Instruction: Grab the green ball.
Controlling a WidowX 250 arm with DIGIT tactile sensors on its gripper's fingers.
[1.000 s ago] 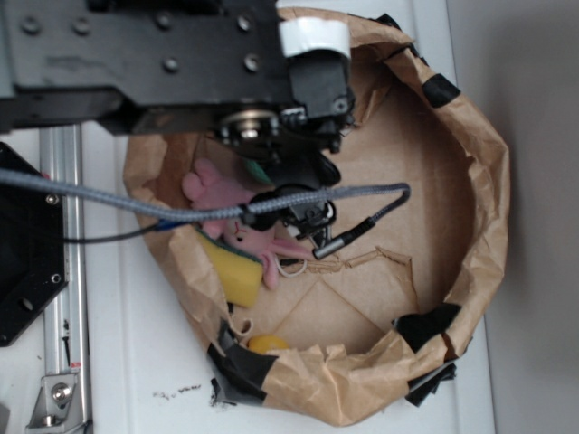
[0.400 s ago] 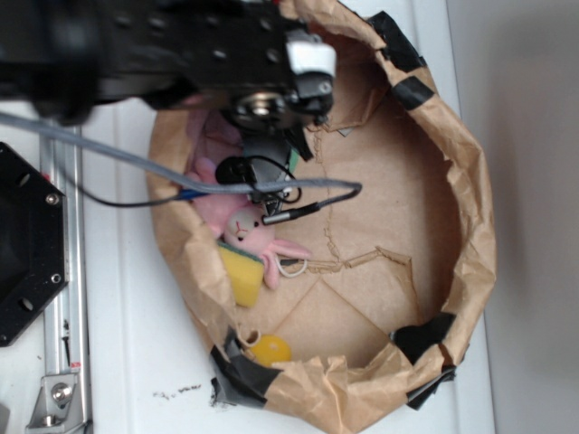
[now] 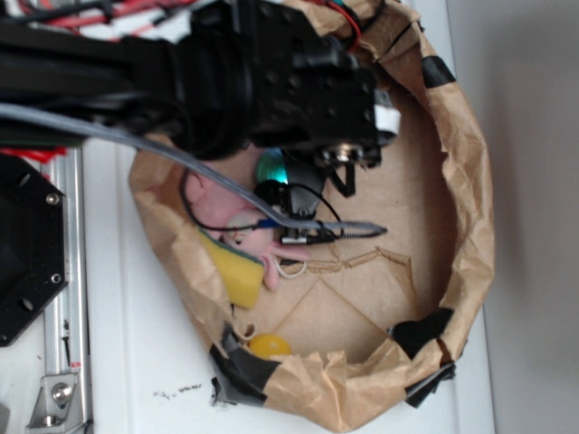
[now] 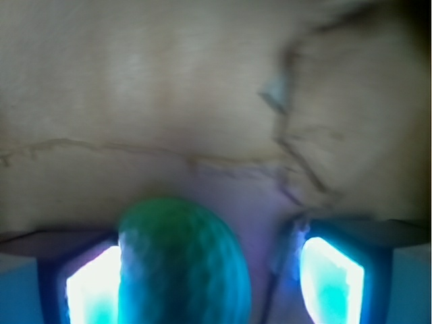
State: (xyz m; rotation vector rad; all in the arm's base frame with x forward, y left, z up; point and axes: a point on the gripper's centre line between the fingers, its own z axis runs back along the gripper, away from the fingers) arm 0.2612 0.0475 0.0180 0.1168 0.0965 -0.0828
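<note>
We see the ball (image 4: 183, 263), teal-green and dimpled, low in the wrist view, against our left finger (image 4: 91, 283). Our end effector (image 4: 209, 283) stands wide, the right finger (image 4: 332, 280) apart from it. In the exterior view it (image 3: 270, 167) sits in the paper basket (image 3: 470, 226).

The arm (image 3: 181, 81) is matte black, boxy metal with visible round screw heads. A grey braided cable (image 3: 136, 149) runs across it; red wires (image 3: 72, 11) show at upper left. Gripper fingers (image 4: 331, 277) glow translucent blue-white.
</note>
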